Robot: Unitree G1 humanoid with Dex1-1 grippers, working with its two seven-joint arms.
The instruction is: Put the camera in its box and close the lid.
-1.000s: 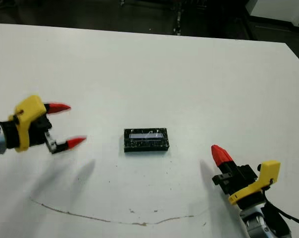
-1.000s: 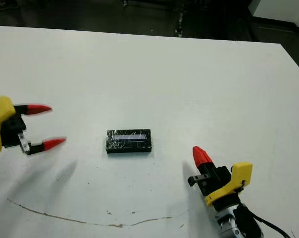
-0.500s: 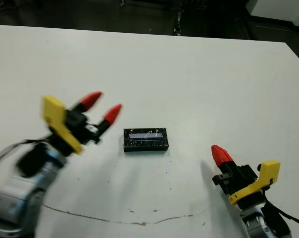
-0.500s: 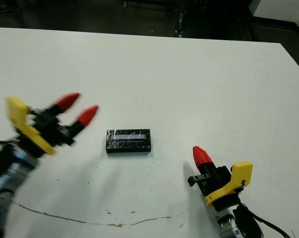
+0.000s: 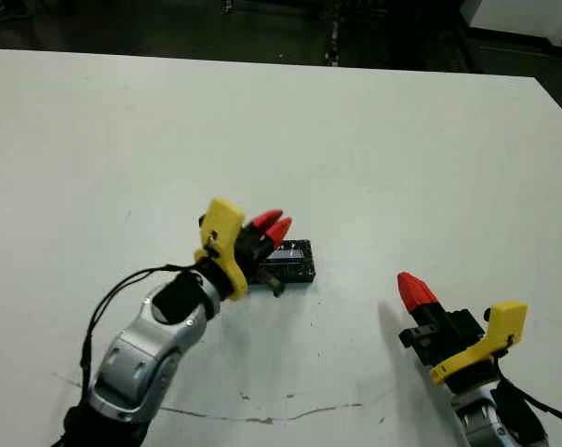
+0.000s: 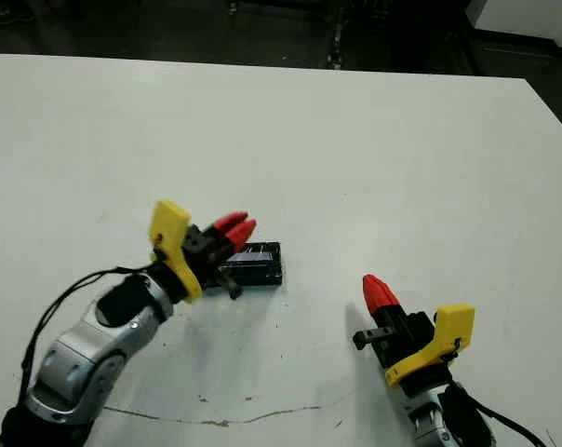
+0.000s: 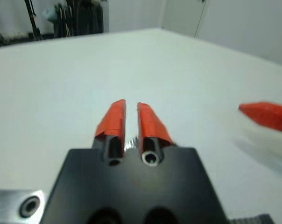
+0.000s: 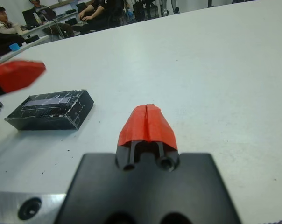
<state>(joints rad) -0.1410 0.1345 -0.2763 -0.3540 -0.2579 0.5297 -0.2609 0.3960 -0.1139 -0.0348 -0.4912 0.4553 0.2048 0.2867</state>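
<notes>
Since the wide white bench (image 5: 374,140) carries only one thing of note, every part of the scene arranges itself around that thing — a small black rectangular box with a shiny, speckled, crinkly lid (image 8: 51,109) lying flat near the middle. The cover sits squarely over the tray beneath, a pale strip showing along its top, so I judge the box already closed; the camera itself does not show anywhere, and whether it is inside cannot be told from here.

The robot's left arm reaches in from the near left corner, its silver forearm bent so that the yellow-backed left claw (image 5: 273,226) comes over the left end of the box. Its two red fingers (image 7: 115,119) lie almost together with only a thin slit between them, holding nothing. That nearly shut, pointed posture looks suited to pressing or nudging the lid — a seating tap, not a grasp — though I cannot tell whether the tips touch the lid.

The right claw (image 8: 147,123) hangs well apart, near the right front of the bench, its red tips pressed together and empty, pointing past the box. It seems parked out of the way, leaving the left arm room. A faint brown scuff line (image 5: 262,414) curves across the near edge.
</notes>
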